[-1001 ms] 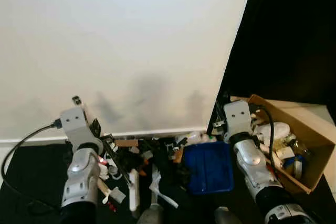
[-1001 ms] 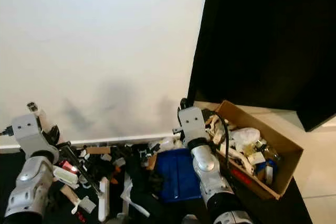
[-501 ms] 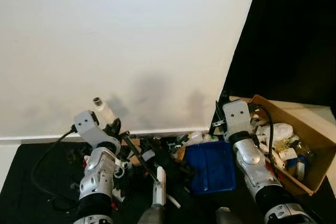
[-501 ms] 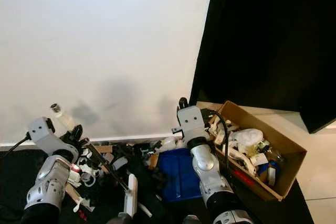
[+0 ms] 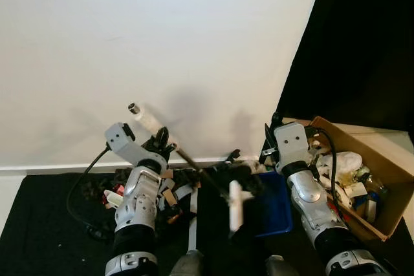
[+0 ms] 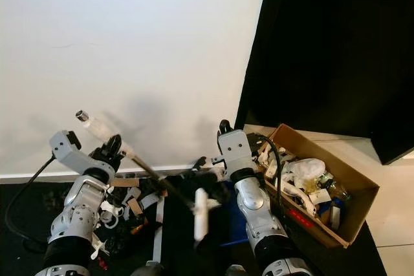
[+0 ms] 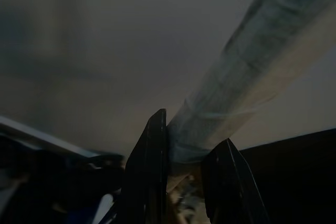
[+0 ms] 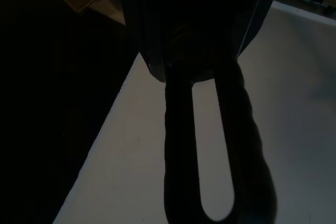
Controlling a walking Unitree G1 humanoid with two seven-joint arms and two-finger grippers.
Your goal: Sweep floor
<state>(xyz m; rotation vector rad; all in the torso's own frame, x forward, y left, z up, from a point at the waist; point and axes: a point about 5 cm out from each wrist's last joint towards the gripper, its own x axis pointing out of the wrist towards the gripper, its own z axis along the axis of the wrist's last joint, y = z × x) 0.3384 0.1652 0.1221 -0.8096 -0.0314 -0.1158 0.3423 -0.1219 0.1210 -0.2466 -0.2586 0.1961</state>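
Sweeping midway: we see the left gripper (image 5: 159, 141) clamped on the broom handle (image 5: 150, 123), debris (image 5: 169, 189) left beside the blue dustpan (image 5: 274, 203), right gripper (image 8: 210, 145) hooking the dustpan's loop handle.

Home room: white wall (image 5: 162, 43), skirting, littered floor (image 5: 39, 224)

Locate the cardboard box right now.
In the eye views the cardboard box sits on the floor at the robot's right, beside the right arm, full of trash, just right of the blue dustpan.
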